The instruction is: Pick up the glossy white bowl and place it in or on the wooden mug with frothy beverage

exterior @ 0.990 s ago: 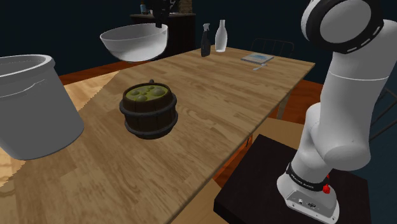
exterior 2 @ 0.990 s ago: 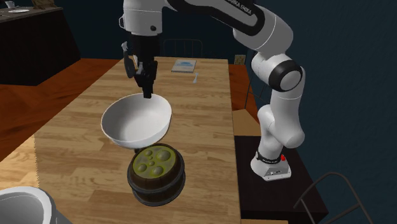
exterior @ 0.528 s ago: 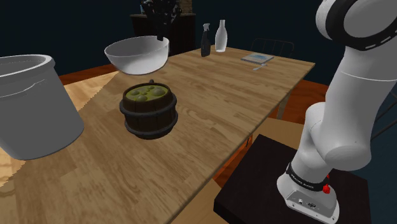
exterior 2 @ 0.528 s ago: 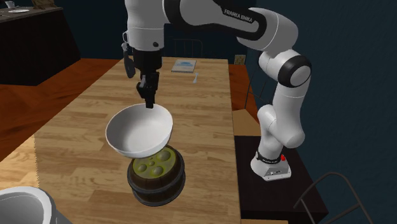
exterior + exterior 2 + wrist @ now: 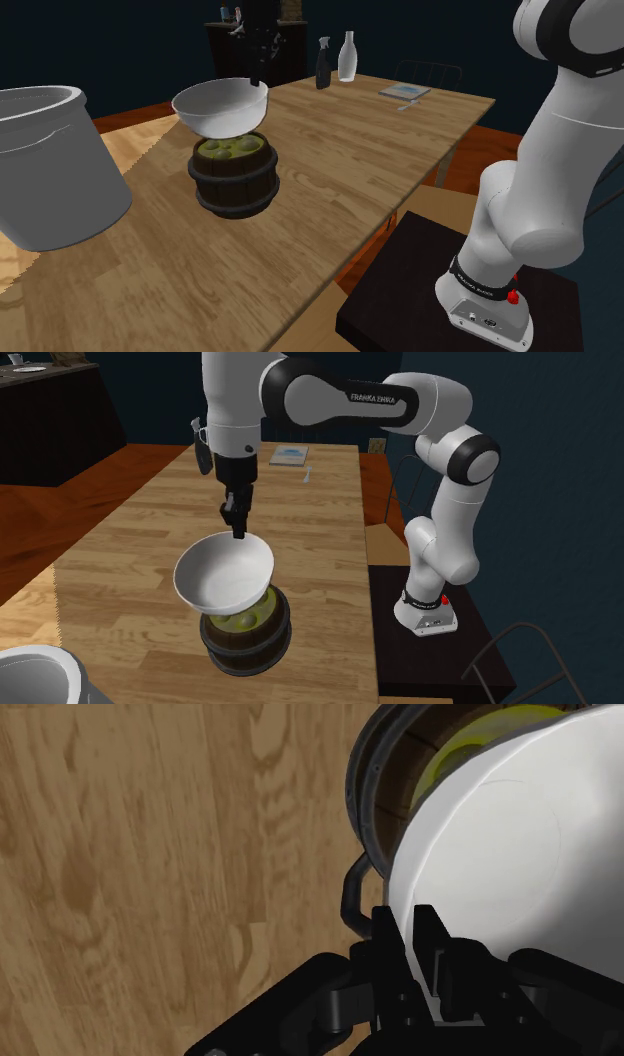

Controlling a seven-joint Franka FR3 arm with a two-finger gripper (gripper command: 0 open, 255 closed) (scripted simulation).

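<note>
Seven things of six kinds at one long wooden table (image 5: 400,150).
One glossy white bowl (image 5: 222,108); one dark wooden barrel mug (image 5: 232,185) of green froth; one big pale grey pot (image 5: 50,165) at the shoulder view's near left; two far off, a dark spray bottle (image 5: 323,64) and a white bottle (image 5: 347,57); one flat pale book (image 5: 405,91); one small white utensil.

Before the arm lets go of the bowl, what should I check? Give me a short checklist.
1. Gripper shut on the rim of the bowl: ok.
2. Bowl above the mouth of the mug: ok.
3. Bowl resting on the mug: cannot tell, the contact is hidden.
4. Mug upright on the table: ok.
5. Bucket standing apart from the mug: ok.
</note>
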